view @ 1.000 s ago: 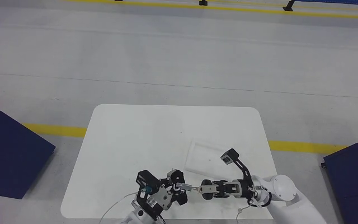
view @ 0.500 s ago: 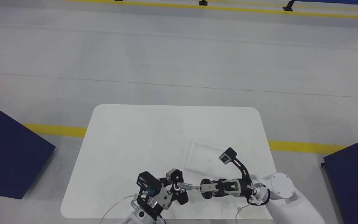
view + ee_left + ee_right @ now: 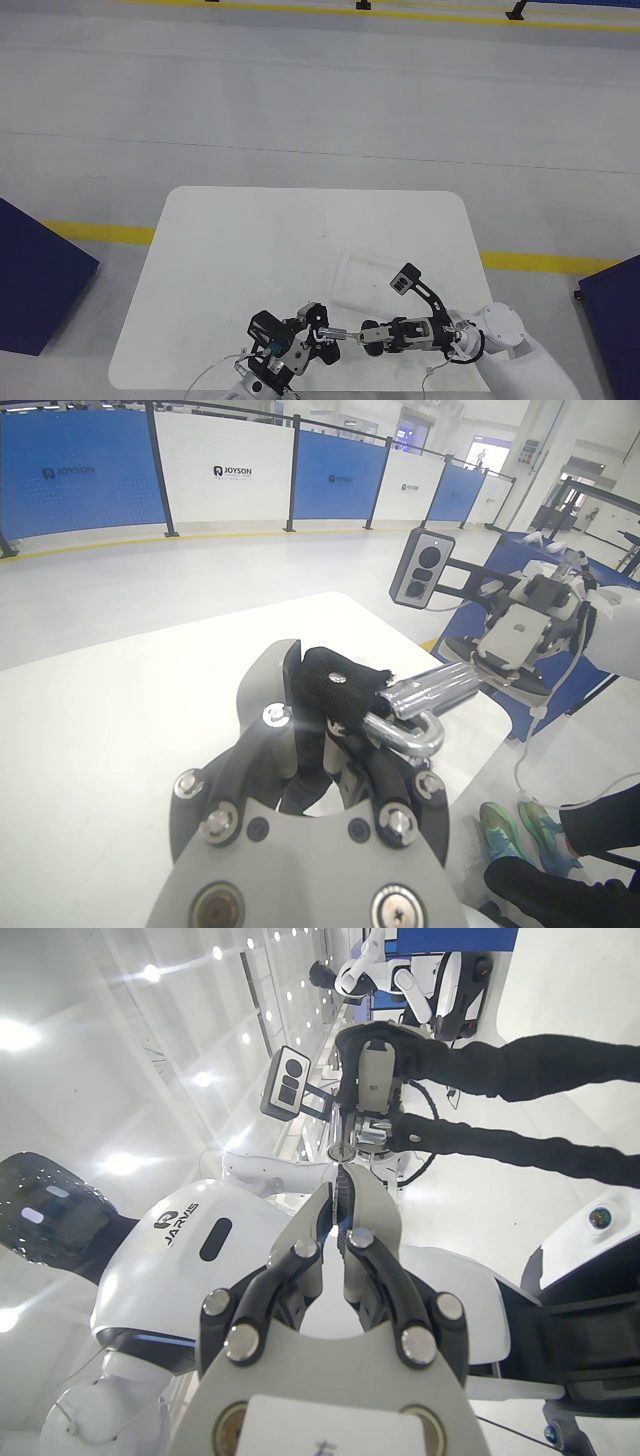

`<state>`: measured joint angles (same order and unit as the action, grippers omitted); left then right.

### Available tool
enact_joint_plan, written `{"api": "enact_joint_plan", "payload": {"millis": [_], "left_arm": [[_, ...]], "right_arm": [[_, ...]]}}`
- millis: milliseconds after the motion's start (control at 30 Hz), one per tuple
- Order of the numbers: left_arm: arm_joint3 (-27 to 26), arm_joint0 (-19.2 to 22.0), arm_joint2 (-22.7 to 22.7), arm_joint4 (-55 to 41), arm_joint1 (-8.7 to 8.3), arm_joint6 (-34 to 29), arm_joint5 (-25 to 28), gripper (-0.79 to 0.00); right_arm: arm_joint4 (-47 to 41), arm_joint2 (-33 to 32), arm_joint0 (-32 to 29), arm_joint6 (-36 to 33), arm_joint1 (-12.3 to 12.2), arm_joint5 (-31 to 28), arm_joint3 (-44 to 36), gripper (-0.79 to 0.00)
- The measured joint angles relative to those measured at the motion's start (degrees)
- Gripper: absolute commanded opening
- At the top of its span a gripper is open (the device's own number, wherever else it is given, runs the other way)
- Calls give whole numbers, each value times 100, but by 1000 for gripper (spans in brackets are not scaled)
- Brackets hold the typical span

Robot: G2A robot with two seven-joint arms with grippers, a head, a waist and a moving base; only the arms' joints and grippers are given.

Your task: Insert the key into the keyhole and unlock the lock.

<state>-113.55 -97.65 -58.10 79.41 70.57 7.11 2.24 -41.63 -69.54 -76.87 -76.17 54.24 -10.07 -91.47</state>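
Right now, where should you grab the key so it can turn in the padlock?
Hold the key by its flat head, coming from the end away from the padlock. The blade must stay free for the keyhole, and flat faces give the jaws grip for turning. The right gripper holds it so.

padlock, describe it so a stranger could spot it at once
At the near edge of the white table hangs the left gripper. In it sits the padlock: a shiny chrome bar with a curved shackle, bright against the black fingers.
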Motion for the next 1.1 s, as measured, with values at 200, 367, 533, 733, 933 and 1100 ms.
{"api": "enact_joint_plan", "payload": {"millis": [200,367,533,733,933,1100], "left_arm": [[-30,-35,-35,31,-4,46,-1,-785],[-42,-52,-55,55,-8,69,41,-785],[-51,-58,-71,148,-11,77,24,-785],[-40,-53,-46,391,-4,104,-143,-785],[-9,-51,-9,729,6,177,-368,-785],[6,-77,21,925,13,246,-505,-785]], "right_arm": [[-40,41,-33,317,4,579,-82,-785],[-453,56,-8,339,16,1253,-26,-785],[-761,91,52,290,29,1779,59,-785],[-823,152,125,191,24,2341,161,-785],[-869,194,177,182,16,2856,251,-785],[-890,234,222,253,11,3229,318,-785]]}}
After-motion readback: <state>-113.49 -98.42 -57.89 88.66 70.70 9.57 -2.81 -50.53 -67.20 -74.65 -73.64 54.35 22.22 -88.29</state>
